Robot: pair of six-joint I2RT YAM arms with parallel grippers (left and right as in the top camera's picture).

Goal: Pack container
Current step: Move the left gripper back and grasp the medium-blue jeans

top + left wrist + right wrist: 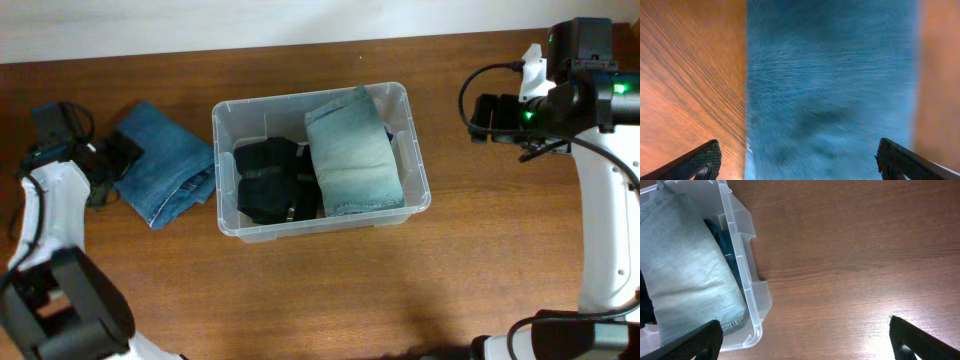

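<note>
The clear plastic container (416,170) stands mid-table. Inside it lie folded pale-wash jeans (350,150) on the right and a black garment (268,178) on the left. Folded blue jeans (165,165) lie on the table left of it. My left gripper (118,155) is open at the left edge of the blue jeans; in the left wrist view the blue denim (830,90) fills the space between the spread fingers (800,162). My right gripper (482,115) is open and empty, right of the container; its view shows the container's corner (752,310) and the pale jeans (685,280).
The wooden table (330,290) runs to a pale wall at the back. The left arm's white link (45,215) lies along the left edge. The right arm's white link (610,220) stands at the right edge. A dark blue garment (722,240) shows beside the pale jeans.
</note>
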